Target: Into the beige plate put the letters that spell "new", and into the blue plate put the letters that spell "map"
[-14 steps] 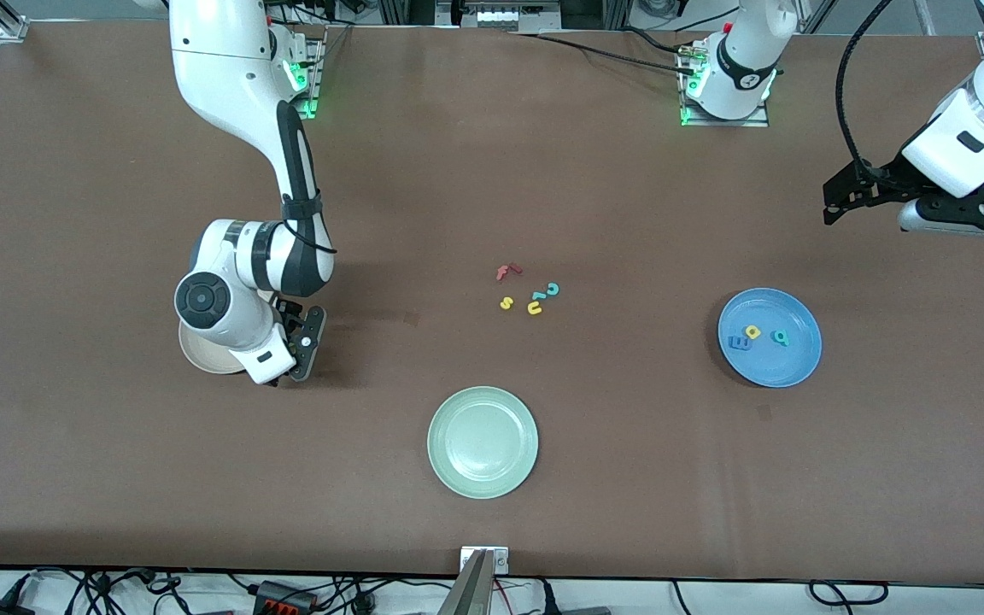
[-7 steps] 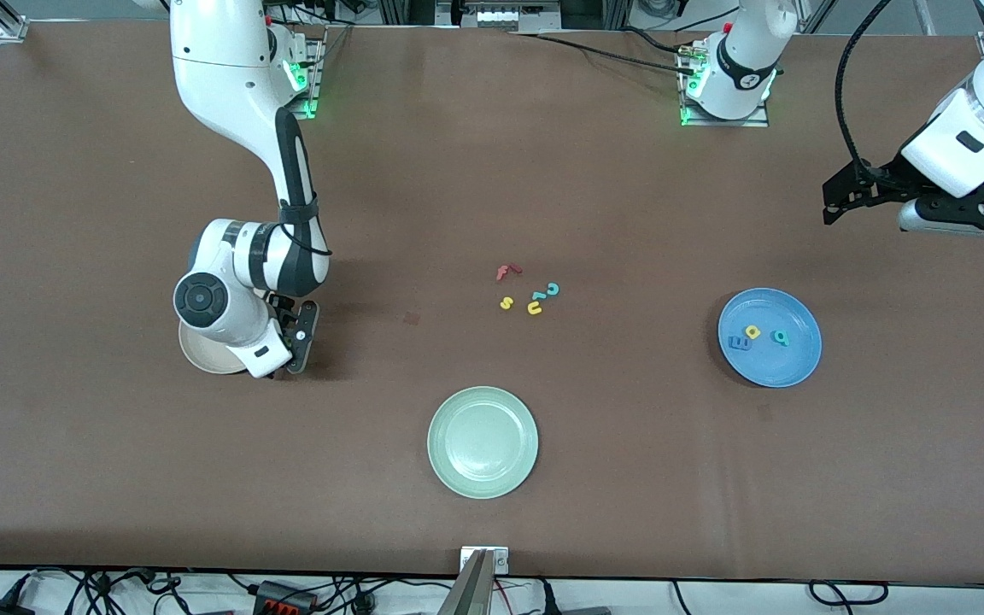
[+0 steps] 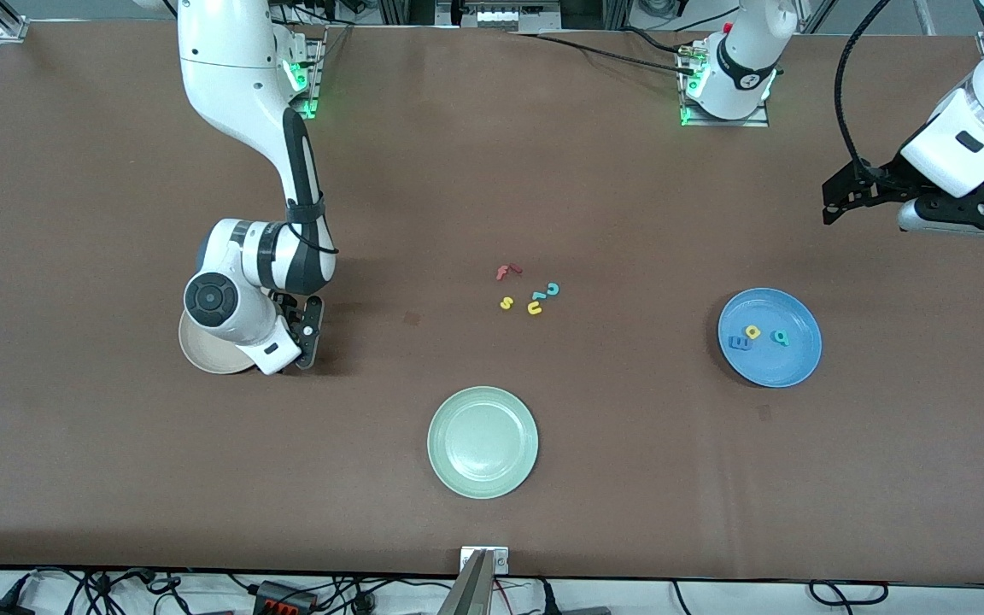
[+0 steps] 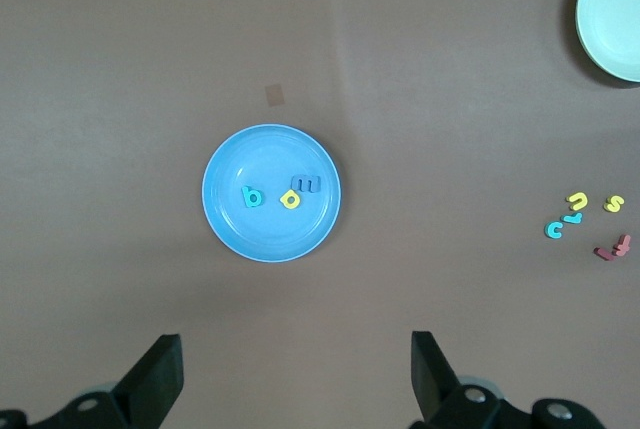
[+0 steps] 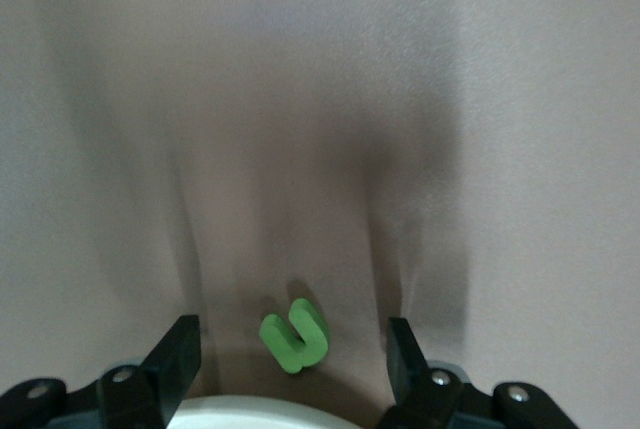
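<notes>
A green n/u letter (image 5: 295, 335) lies on the table just outside the rim of the beige plate (image 5: 265, 414). My right gripper (image 5: 291, 327) is low over it and open, one finger on each side, neither touching it. In the front view the right gripper (image 3: 308, 333) is beside the beige plate (image 3: 197, 354), and the arm hides the letter and most of the plate. The blue plate (image 3: 787, 367) holds a blue m (image 3: 738, 342), a yellow letter (image 3: 752, 331) and a teal letter (image 3: 780, 337). My left gripper (image 4: 296, 342) waits open, high above the table near the blue plate (image 4: 270, 234).
A pale green plate (image 3: 483, 442) stands near the front edge at mid-table. Loose letters lie in a cluster at mid-table: a red f (image 3: 507, 272), a yellow s (image 3: 506, 302), a yellow u (image 3: 535, 307) and a teal c (image 3: 553, 289).
My right hand has shifted slightly beside the beige plate, away from the front camera. The left arm, the plates and the letters have not moved.
</notes>
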Controlling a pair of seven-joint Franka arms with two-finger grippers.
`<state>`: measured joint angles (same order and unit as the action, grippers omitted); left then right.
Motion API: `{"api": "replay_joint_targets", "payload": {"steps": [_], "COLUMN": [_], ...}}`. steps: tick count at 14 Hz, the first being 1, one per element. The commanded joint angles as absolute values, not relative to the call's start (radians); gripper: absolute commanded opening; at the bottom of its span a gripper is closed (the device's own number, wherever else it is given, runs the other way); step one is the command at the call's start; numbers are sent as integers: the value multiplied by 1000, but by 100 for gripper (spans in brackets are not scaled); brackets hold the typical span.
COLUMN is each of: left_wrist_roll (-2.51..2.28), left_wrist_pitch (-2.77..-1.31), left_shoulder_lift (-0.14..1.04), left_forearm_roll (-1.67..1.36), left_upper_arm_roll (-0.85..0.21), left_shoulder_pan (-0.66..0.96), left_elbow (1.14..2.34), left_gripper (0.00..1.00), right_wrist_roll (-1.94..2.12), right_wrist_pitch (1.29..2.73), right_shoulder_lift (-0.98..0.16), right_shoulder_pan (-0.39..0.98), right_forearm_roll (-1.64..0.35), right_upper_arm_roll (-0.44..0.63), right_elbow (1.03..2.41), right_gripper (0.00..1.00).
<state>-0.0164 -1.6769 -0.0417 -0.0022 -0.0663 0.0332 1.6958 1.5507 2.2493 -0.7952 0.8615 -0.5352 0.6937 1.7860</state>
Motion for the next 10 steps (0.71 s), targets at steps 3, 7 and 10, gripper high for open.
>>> {"api": "replay_joint_targets", "payload": {"steps": [3, 7, 10], "left_wrist_roll": [-15, -15, -15], "left_wrist_pitch": [-1663, -1663, -1661], "left_shoulder_lift": [-29, -29, -29], "left_forearm_roll": [14, 14, 14], "left_upper_arm_roll": [-66, -66, -66], "left_shoulder_pan": [40, 40, 40], "left_elbow": [1667, 1667, 1667], "left_gripper": [100, 100, 100], "right_wrist_roll": [1606, 1611, 1614], "right_wrist_pitch": [2255, 2260, 2269], "right_shoulder_lift": [-801, -805, -805], "right_shoulder_pan": [867, 868, 868], "right_forearm_roll": [-535, -535, -512], "right_upper_arm_roll": [698, 698, 698], "right_elbow": [1795, 1793, 1789], "right_gripper": [71, 50, 45]}}
